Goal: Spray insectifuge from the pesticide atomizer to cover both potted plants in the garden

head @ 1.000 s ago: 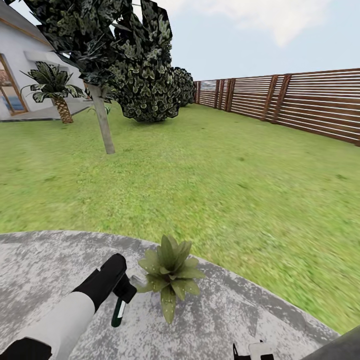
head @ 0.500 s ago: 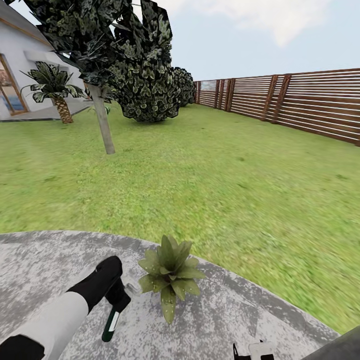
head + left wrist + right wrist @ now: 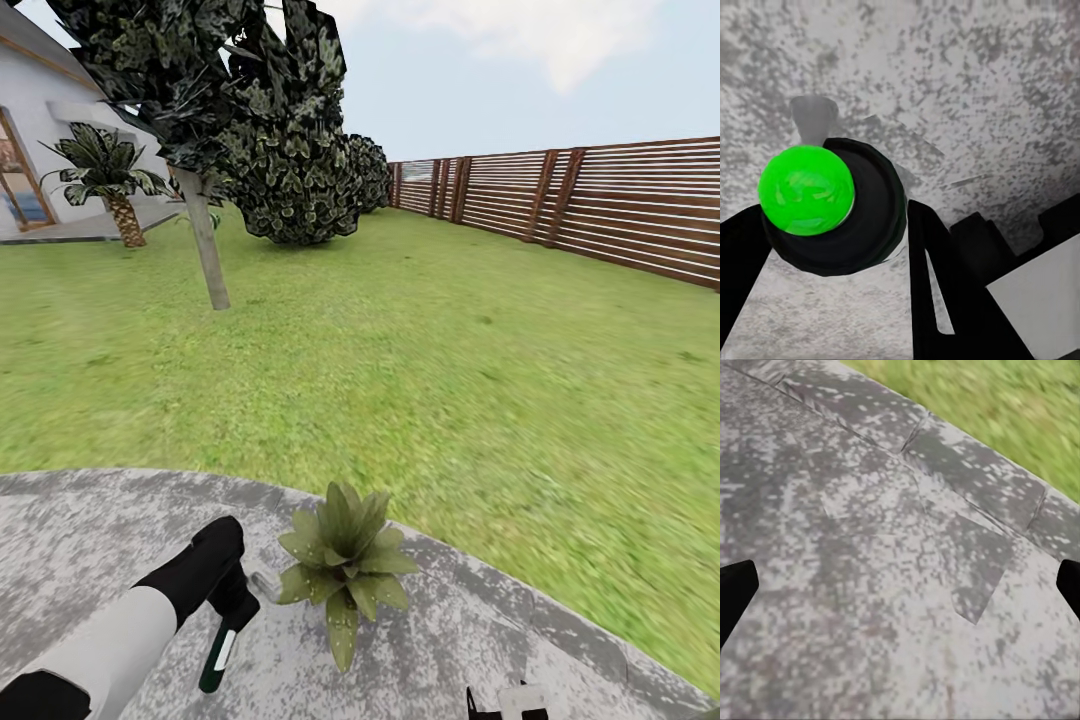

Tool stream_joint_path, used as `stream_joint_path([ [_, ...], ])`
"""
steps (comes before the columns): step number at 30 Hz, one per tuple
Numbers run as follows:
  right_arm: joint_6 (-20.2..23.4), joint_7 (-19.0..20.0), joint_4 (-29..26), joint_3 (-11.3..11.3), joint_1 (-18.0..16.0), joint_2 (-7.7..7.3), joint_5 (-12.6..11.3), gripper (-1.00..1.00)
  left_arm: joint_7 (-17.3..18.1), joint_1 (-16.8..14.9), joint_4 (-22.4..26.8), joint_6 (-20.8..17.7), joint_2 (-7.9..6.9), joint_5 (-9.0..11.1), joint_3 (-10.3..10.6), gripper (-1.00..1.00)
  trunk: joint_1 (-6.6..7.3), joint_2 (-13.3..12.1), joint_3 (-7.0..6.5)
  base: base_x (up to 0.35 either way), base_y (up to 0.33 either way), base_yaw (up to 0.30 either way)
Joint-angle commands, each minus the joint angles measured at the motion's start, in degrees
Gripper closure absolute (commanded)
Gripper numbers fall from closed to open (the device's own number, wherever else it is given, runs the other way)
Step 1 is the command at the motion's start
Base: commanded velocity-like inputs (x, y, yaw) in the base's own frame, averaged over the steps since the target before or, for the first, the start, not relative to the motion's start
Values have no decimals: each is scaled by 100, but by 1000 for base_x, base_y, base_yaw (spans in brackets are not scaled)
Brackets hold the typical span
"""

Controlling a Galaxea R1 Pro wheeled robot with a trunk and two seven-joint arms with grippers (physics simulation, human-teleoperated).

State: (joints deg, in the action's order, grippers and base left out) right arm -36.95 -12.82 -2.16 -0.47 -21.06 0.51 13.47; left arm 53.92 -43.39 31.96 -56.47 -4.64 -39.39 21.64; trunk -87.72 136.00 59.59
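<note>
Green lawn (image 3: 420, 340) is stretching away to the brown slatted fence (image 3: 600, 210), and you are working at the rim of the mottled grey stone patio (image 3: 90, 530), where one potted plant (image 3: 345, 560) is sitting near the grass. Your left gripper (image 3: 235, 605) is holding the pesticide atomizer (image 3: 218, 655) just beside that plant, clamped on its upper part, with the dark-green body and its white patch hanging down toward you; in the left wrist view the bottle's bright green end (image 3: 806, 190) is sitting between the two dark fingers (image 3: 945, 285), stone beneath it. Over the last second the bottle has been swinging lower and tilting further toward you, and the whole head view has been shifting slightly, so the camera is moving rather than the plant. That suggests you are re-aiming the pale spray head (image 3: 264, 581), which is now pointing at the nearest leaves. No mist is showing, but pale droplets speckle the leaves, so coverage has begun here. Your right gripper (image 3: 900, 585) is spread wide and holding nothing, hovering over bare stone near the patio's edge.
</note>
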Motion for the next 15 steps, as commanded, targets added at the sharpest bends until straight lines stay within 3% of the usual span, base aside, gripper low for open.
stream_joint_path([
  [1, -5, -54, 5, -6, -4, 1, 60, -100, 59, 0, 12, -13, -11, -51, 19, 100, 1, 2, 5, 17, 1, 0],
  [5, -5, -54, 5, -6, -4, 1, 62, -100, 49, 146, 1, -7, -63, -69, 8, 100, 1, 2, 5, 3, 0, 0],
  [10, -5, -54, 5, -6, -4, 1, 67, -100, 11, 282, 4, 174, -283, -231, -9, 100, 1, 2, 5, 0, 0, 0],
  [15, -5, -54, 5, -6, -4, 1, 68, -100, 5, 248, 88, 296, -231, -244, -52, 100, 1, 2, 5, 0, 0, 0],
])
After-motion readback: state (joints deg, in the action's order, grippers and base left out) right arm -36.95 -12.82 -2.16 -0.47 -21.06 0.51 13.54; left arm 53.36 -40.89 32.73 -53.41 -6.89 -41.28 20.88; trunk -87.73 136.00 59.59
